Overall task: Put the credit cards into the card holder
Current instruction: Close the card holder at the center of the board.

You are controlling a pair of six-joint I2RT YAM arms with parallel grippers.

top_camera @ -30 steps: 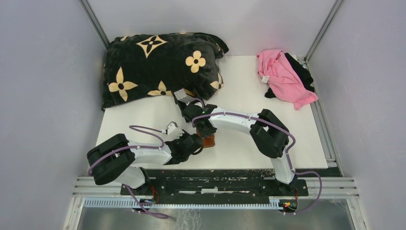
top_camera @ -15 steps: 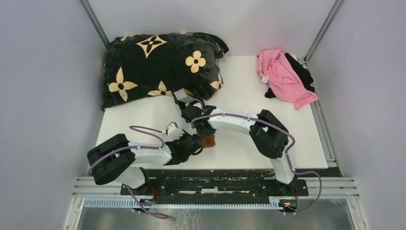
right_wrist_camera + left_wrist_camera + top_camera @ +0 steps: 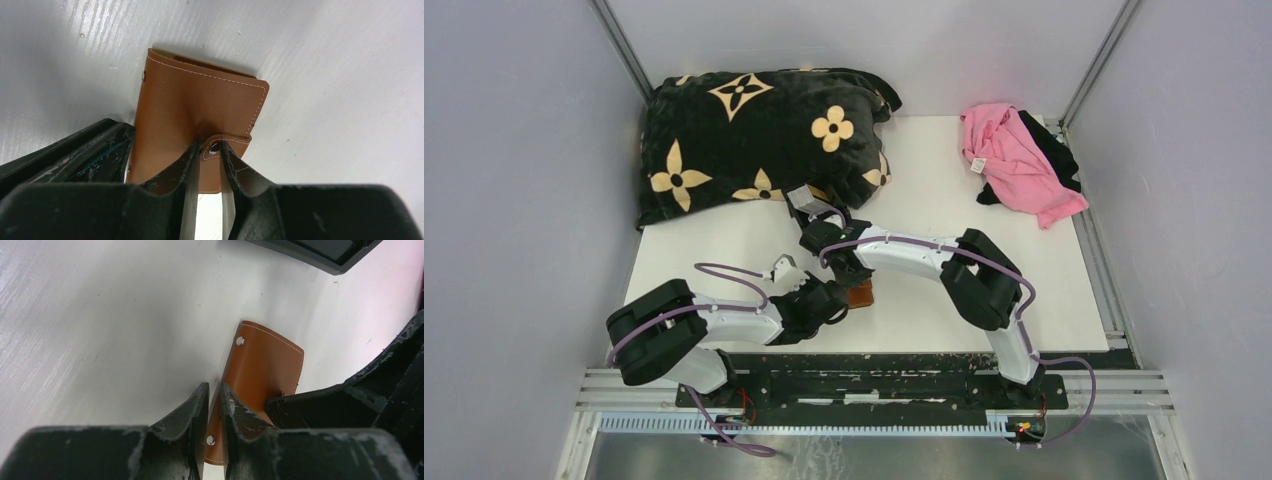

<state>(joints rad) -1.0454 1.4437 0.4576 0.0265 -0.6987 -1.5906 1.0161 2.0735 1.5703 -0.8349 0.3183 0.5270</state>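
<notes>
The brown leather card holder [image 3: 860, 294] lies folded on the white table [image 3: 944, 300] between both arms. In the left wrist view, my left gripper [image 3: 214, 392] is shut on the card holder's [image 3: 265, 365] side edge near a rivet. My right gripper [image 3: 210, 149] comes from the far side, and its fingers pinch the snap tab of the card holder [image 3: 200, 100]. From above, the left gripper [image 3: 844, 302] and right gripper [image 3: 852, 280] meet over the holder and cover most of it. The credit cards are out of view.
A black blanket with tan flowers [image 3: 754, 140] lies bunched at the back left. A pink cloth on a black one [image 3: 1016, 160] sits at the back right. A black tray's corner [image 3: 325, 250] shows beyond the holder in the left wrist view.
The right gripper's jaws have narrowed onto the snap tab and its arm has shifted slightly left. The left arm and the card holder have stayed put.
</notes>
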